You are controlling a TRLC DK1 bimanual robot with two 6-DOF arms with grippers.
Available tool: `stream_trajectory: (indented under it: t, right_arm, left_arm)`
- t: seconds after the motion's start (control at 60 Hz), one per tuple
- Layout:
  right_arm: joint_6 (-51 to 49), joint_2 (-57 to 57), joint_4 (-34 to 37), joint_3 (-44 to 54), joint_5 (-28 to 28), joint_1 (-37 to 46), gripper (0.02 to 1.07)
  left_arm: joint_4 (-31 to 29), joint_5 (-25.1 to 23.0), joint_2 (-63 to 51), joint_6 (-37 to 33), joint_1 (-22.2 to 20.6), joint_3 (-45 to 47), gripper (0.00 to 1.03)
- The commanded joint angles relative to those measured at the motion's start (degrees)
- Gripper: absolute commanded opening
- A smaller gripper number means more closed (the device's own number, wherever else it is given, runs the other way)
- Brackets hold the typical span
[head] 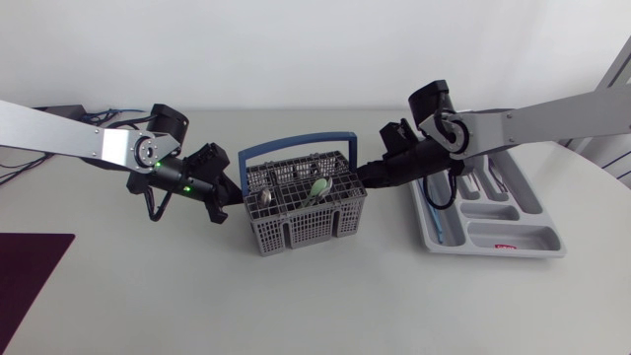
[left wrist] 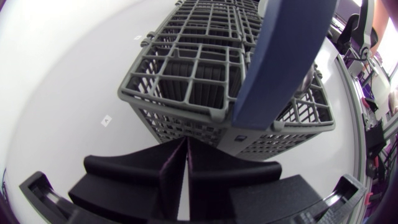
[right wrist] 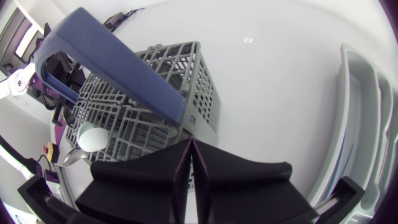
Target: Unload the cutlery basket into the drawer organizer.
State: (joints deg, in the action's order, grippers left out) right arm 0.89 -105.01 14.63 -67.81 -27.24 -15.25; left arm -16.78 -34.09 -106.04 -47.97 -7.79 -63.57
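1 basket (head: 306,233), 1 drawer org (head: 533,237)

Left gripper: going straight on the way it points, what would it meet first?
Most likely the left gripper would meet the grey side wall of the cutlery basket, directly ahead.

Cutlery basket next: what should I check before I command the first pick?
1. Grey mesh plastic cutlery basket upright on the white table: ok.
2. Cutlery to pick: pale green spoon and steel spoon stand inside: ok.
3. Left end effector open for a grasp: not ok, shut and empty beside the basket.
4. Right end effector open: not ok, shut and empty.
5. Blue arched handle clear of the spoons: cannot tell.
6. Grey plastic drawer organizer has some bare compartments: ok.
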Motion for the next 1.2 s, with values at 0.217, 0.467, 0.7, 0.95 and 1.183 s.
stream_trajectory:
  t: [0.217, 0.467, 0.7, 0.95, 1.183]
  right_arm:
    - [2.37, 9.3, -1.36, 7.25, 4.83, -0.05, 0.11]
    - [2.89, 9.12, -1.45, 9.98, 4.48, -2.07, 0.11]
    - [3.25, 9.47, -1.89, 10.68, 6.15, -2.42, 0.11]
    - [1.58, 20.02, -1.8, 16.92, 7.56, -0.31, 0.12]
    - [-1.24, 28.63, -1.36, 20.79, 6.85, -0.14, 0.17]
  left_arm:
    - [2.62, -2.21, -3.12, 3.84, -1.7, -5.6, 0.17]
    - [3.06, -1.33, -4.0, 5.43, -1.35, -7.71, 0.17]
    - [3.06, -0.89, -3.38, 5.51, 1.38, -6.92, 0.17]
    - [3.06, -1.25, 5.93, 4.72, 5.95, 1.17, 0.17]
    - [3.06, -1.69, 18.5, 3.84, 6.56, 11.45, 0.18]
